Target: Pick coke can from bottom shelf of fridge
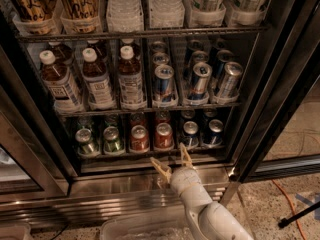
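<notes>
Two coke cans (163,135) mid-row on bottom shelf (116,155); hand (170,156) spread wide, empty, at its front edge.

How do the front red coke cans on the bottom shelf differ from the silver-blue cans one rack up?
The coke cans are red and short; the silver-blue cans are taller and slimmer. The coke cans stand on the bottom shelf, just above the open claw, which hovers at the shelf's front edge; the silver-blue cans sit a rack higher, farther from it. Both have silver tops.
</notes>
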